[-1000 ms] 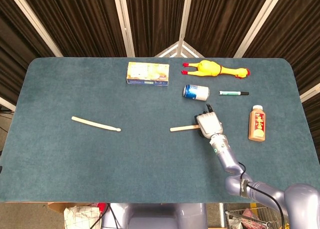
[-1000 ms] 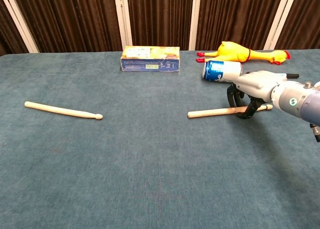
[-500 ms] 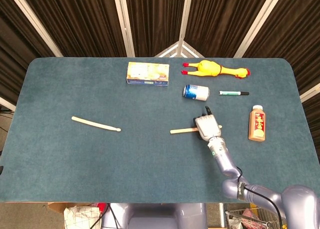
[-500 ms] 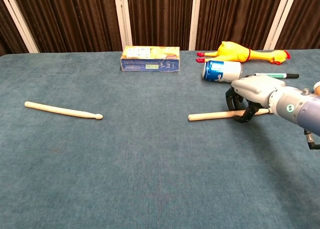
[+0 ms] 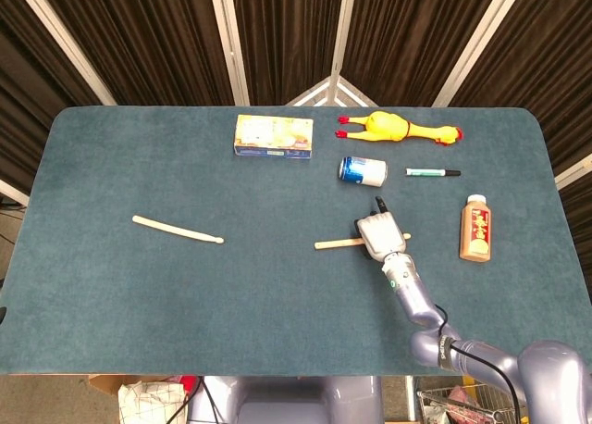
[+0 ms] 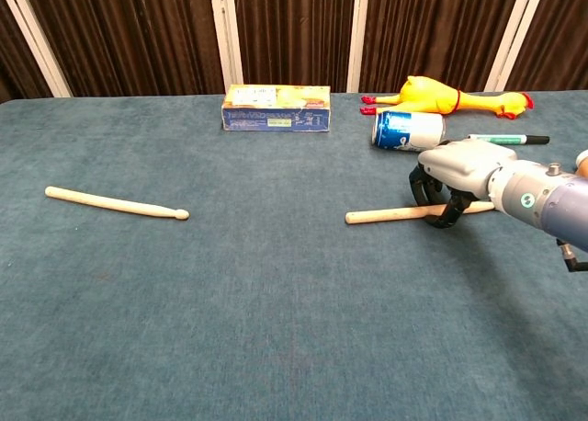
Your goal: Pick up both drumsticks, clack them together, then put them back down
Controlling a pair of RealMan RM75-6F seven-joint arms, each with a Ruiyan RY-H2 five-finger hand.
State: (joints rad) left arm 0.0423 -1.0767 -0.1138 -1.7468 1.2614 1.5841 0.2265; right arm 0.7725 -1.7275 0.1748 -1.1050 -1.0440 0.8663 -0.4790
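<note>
The left stick (image 5: 177,229) lay flat on the table (image 5: 111,304), far to the left of the can (image 5: 362,170) and nearer the robot than it, its rounded tip pointing toward the middle. No hand was near it, and the left hand showed in neither view.

The box (image 5: 273,135) sat left of the can and a little farther back.

The right stick (image 5: 337,243) lay on the cloth just in front of the can, nearly level, its butt end pointing left. The right hand (image 5: 380,235) was over its right part, palm down. In the chest view the dark fingers (image 6: 448,216) curled down around the shaft on both sides, with the stick passing under the palm and its far end poking out to the right of the hand. Whether the fingers had closed tight on the wood or only cupped it, I could not tell; the stick appeared to be resting on the table.

Behind the can lay the chicken (image 5: 398,128). Right of the can lay the marker (image 5: 433,172), and further right and nearer the robot, the bottle (image 5: 475,228).
</note>
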